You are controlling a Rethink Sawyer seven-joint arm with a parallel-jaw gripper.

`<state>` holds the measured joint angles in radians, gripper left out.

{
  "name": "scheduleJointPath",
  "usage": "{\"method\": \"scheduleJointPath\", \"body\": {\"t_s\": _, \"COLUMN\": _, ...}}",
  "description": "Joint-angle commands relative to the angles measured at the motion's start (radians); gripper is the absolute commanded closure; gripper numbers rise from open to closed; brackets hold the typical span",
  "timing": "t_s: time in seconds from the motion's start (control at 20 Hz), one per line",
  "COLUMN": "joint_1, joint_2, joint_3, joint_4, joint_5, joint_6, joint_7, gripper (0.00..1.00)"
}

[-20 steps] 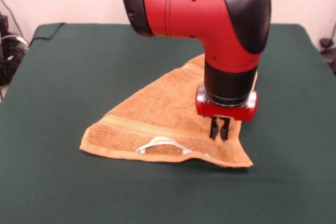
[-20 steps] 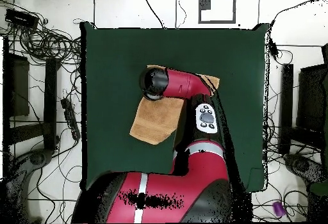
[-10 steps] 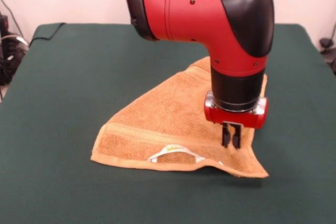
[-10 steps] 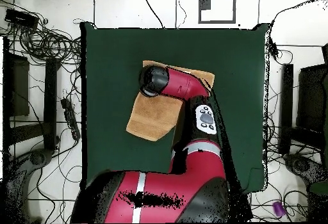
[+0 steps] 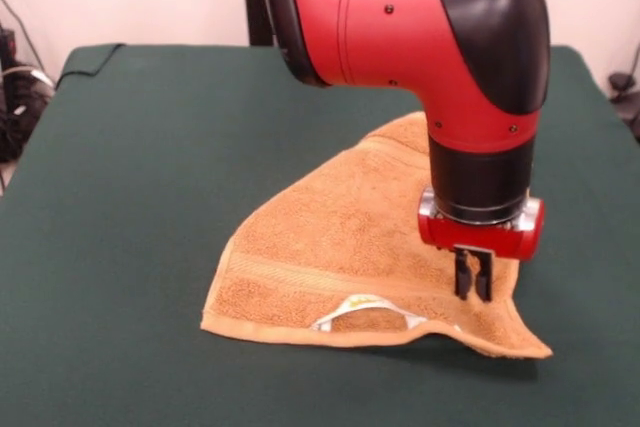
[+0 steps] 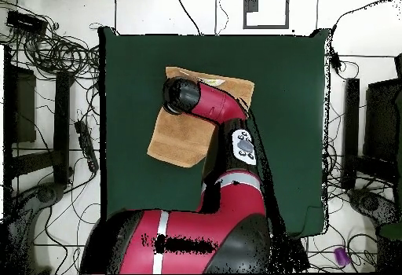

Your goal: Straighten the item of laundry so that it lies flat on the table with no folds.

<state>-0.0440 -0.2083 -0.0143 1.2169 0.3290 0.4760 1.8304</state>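
Observation:
The orange-tan terry towel (image 5: pixel 340 247) lies folded on the dark green table (image 5: pixel 140 167), forming a rough triangle with a woven band and a white label (image 5: pixel 365 309) along its near edge. My gripper (image 5: pixel 473 275) is shut on the towel near its front right corner and holds that part slightly raised. In the overhead view the towel (image 6: pixel 179 137) shows partly under my red arm (image 6: pixel 206 103), which hides the gripper there.
Cables and equipment lie on the floor around the table (image 6: pixel 290 75) in the overhead view. A dark cable (image 5: pixel 90 62) drapes over the far left corner of the table in the front view.
My gripper has moved toward the near right of the front view, dragging the towel with it; the whole towel has slid the same way.

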Motion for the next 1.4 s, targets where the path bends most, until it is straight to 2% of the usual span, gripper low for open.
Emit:
{"method": "scheduleJointPath", "body": {"t_s": 0.05, "joint_1": 0.043, "joint_2": 0.079, "joint_3": 0.186, "joint_4": 0.152, "joint_5": 0.091, "joint_6": -0.080, "joint_7": 0.269, "gripper": 1.00}}
{"method": "scheduleJointPath", "body": {"t_s": 0.9, "joint_1": 0.020, "joint_2": 0.075, "joint_3": 0.245, "joint_4": 0.195, "joint_5": 0.169, "joint_6": -0.125, "joint_7": 0.223, "gripper": 1.00}}
{"method": "scheduleJointPath", "body": {"t_s": 1.4, "joint_1": 0.050, "joint_2": 0.097, "joint_3": 0.242, "joint_4": 0.162, "joint_5": 0.210, "joint_6": -0.153, "joint_7": 0.247, "gripper": 1.00}}
